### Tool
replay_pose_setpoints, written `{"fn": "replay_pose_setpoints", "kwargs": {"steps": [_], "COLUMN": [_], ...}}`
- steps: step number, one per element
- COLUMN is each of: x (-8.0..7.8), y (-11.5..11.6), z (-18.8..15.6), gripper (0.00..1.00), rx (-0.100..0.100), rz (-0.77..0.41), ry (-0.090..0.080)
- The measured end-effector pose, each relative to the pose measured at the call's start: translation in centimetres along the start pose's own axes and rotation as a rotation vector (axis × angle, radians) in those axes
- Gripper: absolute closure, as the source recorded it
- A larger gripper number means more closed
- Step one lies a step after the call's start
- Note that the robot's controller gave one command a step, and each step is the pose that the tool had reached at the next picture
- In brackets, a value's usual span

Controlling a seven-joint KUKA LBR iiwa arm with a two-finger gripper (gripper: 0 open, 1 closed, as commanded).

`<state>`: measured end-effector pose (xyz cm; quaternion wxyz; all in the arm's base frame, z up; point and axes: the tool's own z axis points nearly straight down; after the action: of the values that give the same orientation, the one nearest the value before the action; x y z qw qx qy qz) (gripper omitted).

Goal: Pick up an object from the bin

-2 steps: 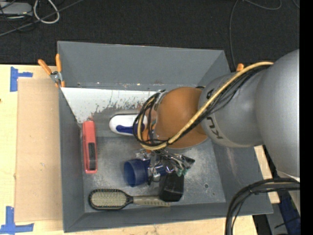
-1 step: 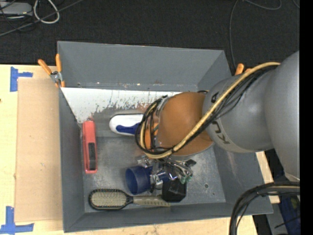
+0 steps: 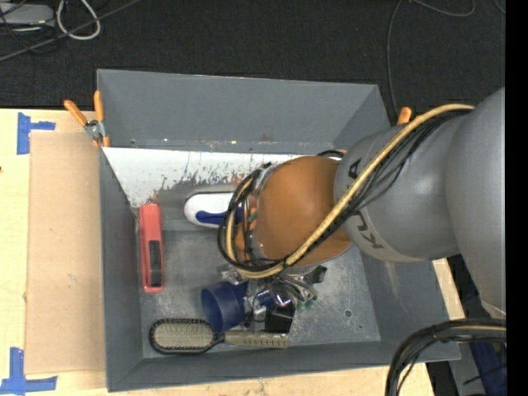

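Camera view showed the claw (image 3: 280, 300) low in the bin (image 3: 239, 114) beside a blue cup (image 3: 220, 304); whether it was open or holding anything I could not tell, and nothing was lifted yet.

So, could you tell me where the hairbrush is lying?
The hairbrush lies lower left in the bin, camera view, below the red flat thing and beside the blue cup.

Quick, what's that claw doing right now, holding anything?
Gripper: cannot be told whether open or closed; it sits low beside the blue cup.
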<state>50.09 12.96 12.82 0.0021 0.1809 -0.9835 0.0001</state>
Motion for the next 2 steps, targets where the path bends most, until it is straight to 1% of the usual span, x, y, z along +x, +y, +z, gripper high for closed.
{"fn": "replay_pose_setpoints", "kwargs": {"steps": [1, 2], "x": [-0.5, -2.0], "y": [-0.7, 0.2], "z": [3.7, 4.9], "gripper": [1.0, 1.0], "rx": [-0.001, -0.001], "rz": [-0.21, -0.043], "ry": [0.002, -0.002]}}
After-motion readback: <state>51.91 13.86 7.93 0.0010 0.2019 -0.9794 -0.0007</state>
